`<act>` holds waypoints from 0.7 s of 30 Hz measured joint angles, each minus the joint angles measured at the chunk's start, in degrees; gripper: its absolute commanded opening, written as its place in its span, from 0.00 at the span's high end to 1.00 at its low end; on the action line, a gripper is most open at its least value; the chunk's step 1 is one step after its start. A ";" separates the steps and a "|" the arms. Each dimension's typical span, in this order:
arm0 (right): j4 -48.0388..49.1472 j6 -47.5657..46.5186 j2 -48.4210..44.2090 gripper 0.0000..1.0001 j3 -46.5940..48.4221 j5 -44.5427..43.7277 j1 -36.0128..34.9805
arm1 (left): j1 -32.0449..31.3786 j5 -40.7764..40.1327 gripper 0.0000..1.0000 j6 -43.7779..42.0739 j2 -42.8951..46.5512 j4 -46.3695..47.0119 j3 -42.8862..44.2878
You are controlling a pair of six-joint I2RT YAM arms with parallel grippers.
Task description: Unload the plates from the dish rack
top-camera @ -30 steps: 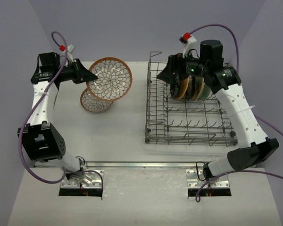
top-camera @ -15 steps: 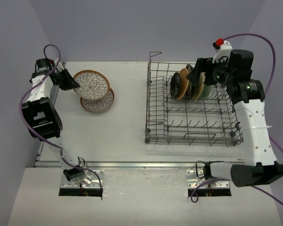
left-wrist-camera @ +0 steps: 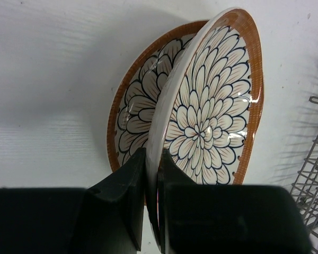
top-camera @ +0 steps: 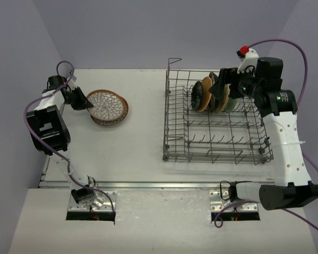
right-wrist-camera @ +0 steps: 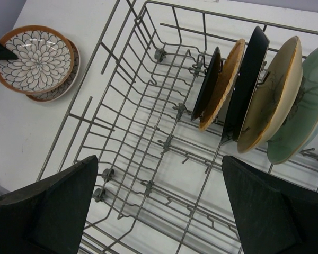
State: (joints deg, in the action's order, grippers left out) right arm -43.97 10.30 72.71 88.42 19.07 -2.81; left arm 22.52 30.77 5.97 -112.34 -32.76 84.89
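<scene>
— Now, the left gripper (left-wrist-camera: pixel 152 154): what state?
— Clamped on the rim of a petal plate (left-wrist-camera: pixel 206 121), well left of the rack (top-camera: pixel 217 138). The plate is tilted, its low edge over a second petal plate (left-wrist-camera: pixel 128 124) lying flat on the table (top-camera: pixel 143 143). I judge the tilt deliberate: pinched by the rim, the plate can be laid onto the other to form a stack.
— Are the two touching?
— Cannot tell. Their rims overlap in the wrist view.
— And the right gripper (right-wrist-camera: pixel 159 161)?
— Spread wide and holding nothing. It hovers above the rack's far right part, looking down on the row of plates (right-wrist-camera: pixel 249 79).
— What is in the rack?
— Five plates standing on edge along its far side: black, orange, black, cream, green. On edge, each offers a top rim, which would explain the spread jaws overhead.
— Progress?
— Two out, five in. The next pick is likely an end plate. The plates stand close, so the risk is a jaw knocking the neighbour.
</scene>
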 measured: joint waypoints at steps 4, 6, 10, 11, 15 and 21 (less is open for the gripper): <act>-0.08 -0.06 0.00 0.01 0.00 0.51 0.00 | 0.00 0.61 0.77 -0.32 -0.06 0.94 -2.28; -0.10 -0.08 0.02 0.01 0.00 0.52 0.00 | 0.00 1.58 0.69 -0.29 -0.06 1.34 -2.74; -0.12 -0.31 0.02 0.01 0.00 0.49 0.00 | 0.00 1.94 0.47 -1.06 -0.04 3.06 -3.13; -0.13 -0.36 0.02 0.01 0.00 0.48 0.00 | 0.00 1.65 0.44 -1.32 0.00 3.40 -3.26; -0.17 -0.74 0.07 0.01 0.00 0.40 0.00 | -0.07 -0.69 0.34 -2.32 0.63 4.16 -4.28; -0.27 -1.81 1.08 0.01 -0.01 -4.58 0.00 | -1.49 -8.17 0.10 -4.64 5.91 5.71 -7.50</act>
State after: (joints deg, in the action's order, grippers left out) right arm -44.25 8.49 73.79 88.41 14.49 -2.81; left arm 21.04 22.60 1.33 -106.44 -27.05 77.39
